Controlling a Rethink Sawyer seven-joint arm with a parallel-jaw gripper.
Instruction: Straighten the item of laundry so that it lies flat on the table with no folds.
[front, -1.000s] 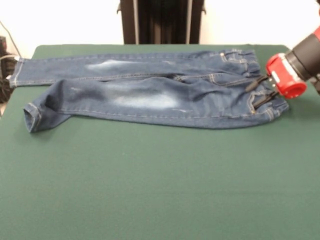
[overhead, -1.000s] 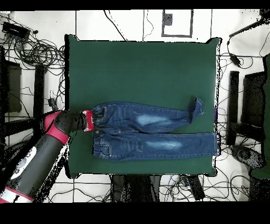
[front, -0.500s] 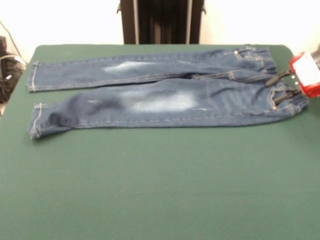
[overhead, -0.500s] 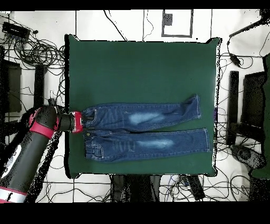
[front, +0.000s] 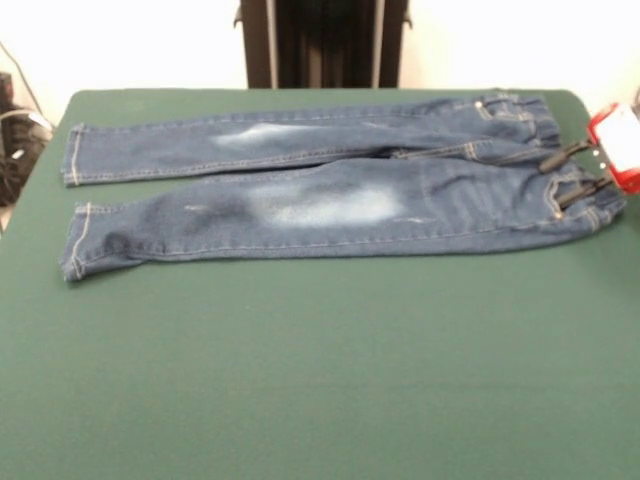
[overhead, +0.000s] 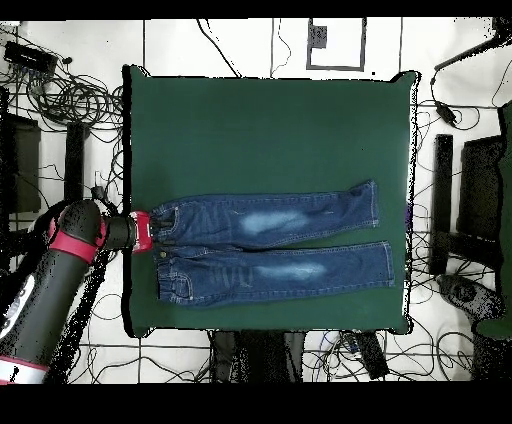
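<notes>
The dark blue jeans (front: 330, 200) lie flat on the green table (front: 320, 370), both legs stretched out towards the left and side by side. The waistband is at the right, close to the table's edge. My gripper (front: 567, 175) comes in from the right edge, its dark fingers (front: 553, 158) closed on the waistband. In the overhead view the jeans (overhead: 270, 245) lie near the table's (overhead: 270, 140) lower edge, with the gripper (overhead: 155, 232) at the waistband on the left.
The black pedestal (front: 325, 40) stands behind the table's far side. Cables (overhead: 60, 95) and stands surround the table on the floor. The red and black arm (overhead: 60, 270) reaches in from the lower left of the overhead view.
The gripper has drawn the waistband towards the table's edge, right in the front view. The near leg's bent cuff end has pulled out straight. The jeans slid along with it.
</notes>
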